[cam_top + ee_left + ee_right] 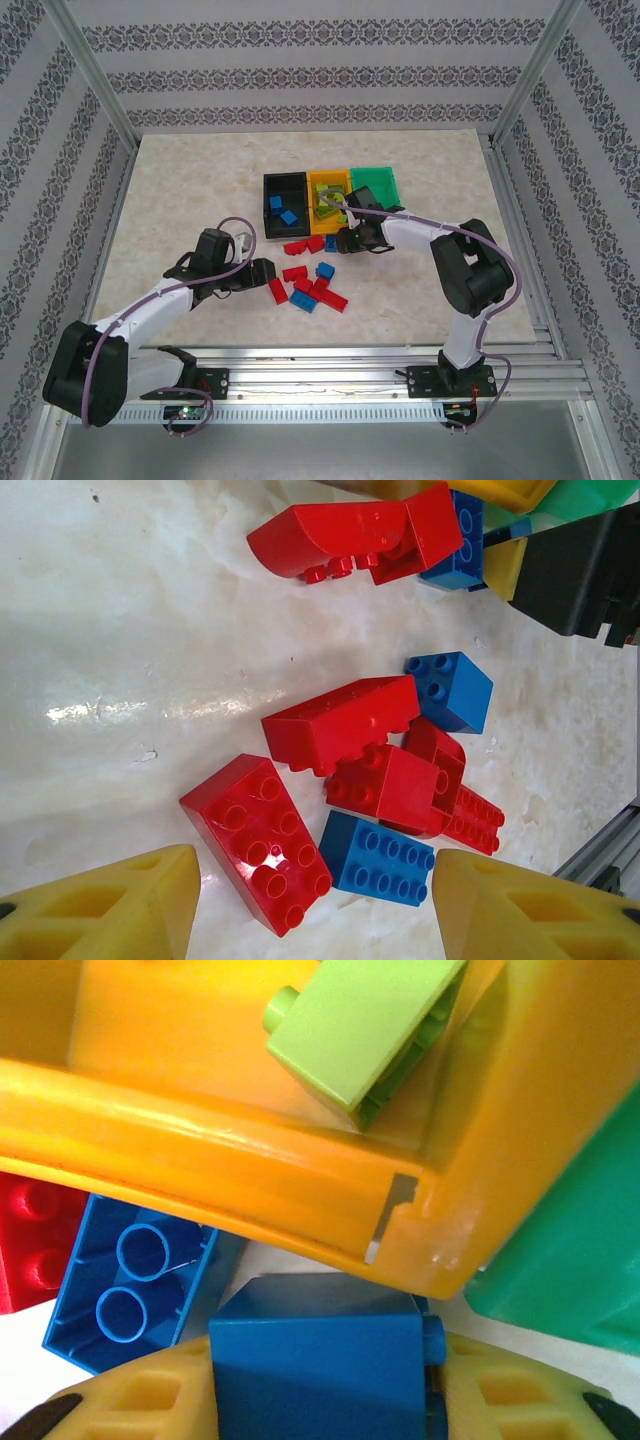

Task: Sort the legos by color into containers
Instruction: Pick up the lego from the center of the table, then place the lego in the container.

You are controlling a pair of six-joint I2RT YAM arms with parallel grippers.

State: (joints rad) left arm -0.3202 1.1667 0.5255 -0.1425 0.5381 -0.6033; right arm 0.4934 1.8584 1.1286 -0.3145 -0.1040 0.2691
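Note:
Three bins stand in a row: black (pixel 284 180), yellow-orange (pixel 327 178), green (pixel 375 184). Two blue legos (pixel 283 209) lie in the black bin and lime ones (pixel 327 204) in the yellow-orange one. Loose red and blue legos (pixel 310 285) are scattered in front of the bins. My left gripper (pixel 264 272) is open over them, a red brick (pixel 258 840) and a blue brick (pixel 378 858) between its fingers (pixel 100 910). My right gripper (pixel 346 241) is shut on a blue brick (pixel 310 1350) at the yellow-orange bin's near corner (pixel 440 1250).
In the right wrist view an upturned blue brick (pixel 125 1285) and a red brick (pixel 30 1240) lie against the yellow-orange bin's wall, and a lime brick (pixel 355 1030) rests inside it. The green bin (pixel 570 1250) touches its right side. Metal rails (pixel 330 360) edge the table front.

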